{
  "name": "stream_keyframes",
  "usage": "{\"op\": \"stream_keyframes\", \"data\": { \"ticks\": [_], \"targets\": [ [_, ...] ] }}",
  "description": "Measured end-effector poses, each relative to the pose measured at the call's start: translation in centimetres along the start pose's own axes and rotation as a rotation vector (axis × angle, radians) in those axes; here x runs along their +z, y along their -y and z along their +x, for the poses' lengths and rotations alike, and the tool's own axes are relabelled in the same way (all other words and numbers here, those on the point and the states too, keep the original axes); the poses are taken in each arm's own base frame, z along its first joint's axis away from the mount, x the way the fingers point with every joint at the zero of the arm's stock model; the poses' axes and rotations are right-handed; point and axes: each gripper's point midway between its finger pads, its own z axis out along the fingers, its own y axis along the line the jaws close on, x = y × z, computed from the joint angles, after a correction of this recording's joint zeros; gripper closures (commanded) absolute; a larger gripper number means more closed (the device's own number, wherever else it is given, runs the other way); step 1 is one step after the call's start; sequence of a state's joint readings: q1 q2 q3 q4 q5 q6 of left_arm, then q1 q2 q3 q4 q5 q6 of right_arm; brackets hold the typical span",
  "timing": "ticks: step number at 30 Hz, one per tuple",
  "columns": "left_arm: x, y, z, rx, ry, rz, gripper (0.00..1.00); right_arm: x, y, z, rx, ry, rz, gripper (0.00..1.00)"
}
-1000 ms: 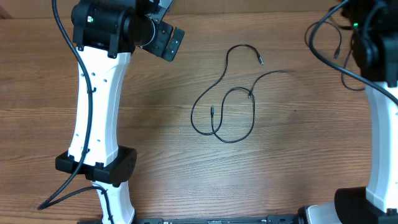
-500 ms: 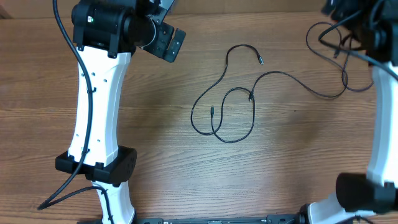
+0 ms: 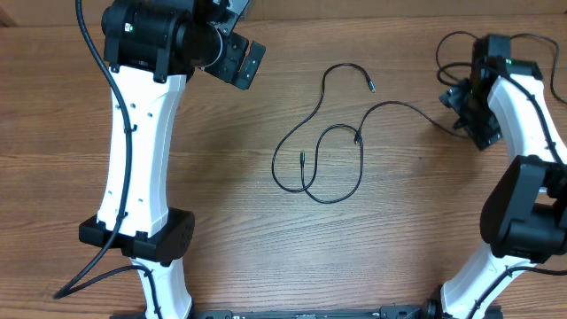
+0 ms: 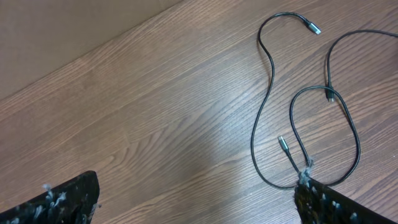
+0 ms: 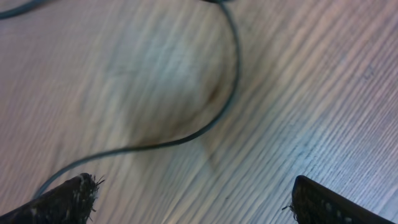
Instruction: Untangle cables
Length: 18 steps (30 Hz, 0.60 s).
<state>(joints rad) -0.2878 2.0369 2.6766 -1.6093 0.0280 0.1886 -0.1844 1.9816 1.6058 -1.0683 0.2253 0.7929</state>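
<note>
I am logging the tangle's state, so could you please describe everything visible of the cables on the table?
The cables are thin, black, flexible cords, seemingly plastic-sheathed, with small plug ends; three plugs show. They lie flat and slack on the wooden table, curving into an oval loop where strands cross. One strand trails right and lies on the wood between the open right fingers, apparently ungripped. Nothing else touches them.
</note>
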Motion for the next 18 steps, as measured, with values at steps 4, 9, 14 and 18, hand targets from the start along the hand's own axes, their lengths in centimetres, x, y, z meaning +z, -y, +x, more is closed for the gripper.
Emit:
{"op": "stream_keyframes", "data": {
  "ticks": [4, 9, 14, 18],
  "targets": [
    [0.1, 0.0, 0.1, 0.000, -0.004, 0.003, 0.00, 1.9, 2.0, -0.1, 0.073, -0.018, 0.035, 0.00],
    [1.2, 0.1, 0.5, -0.001, -0.032, 0.009, 0.00, 3.2, 3.5, -0.6, 0.127, -0.018, 0.050, 0.00],
    [2.6, 0.1, 0.9, -0.002, -0.061, 0.014, 0.00, 4.3, 3.1, -1.3, 0.153, 0.007, 0.023, 0.00],
    [3.6, 0.2, 1.3, -0.003, -0.085, 0.019, 0.00, 5.1, 2.2, -2.0, 0.166, 0.041, -0.015, 0.00]
  ]
}}
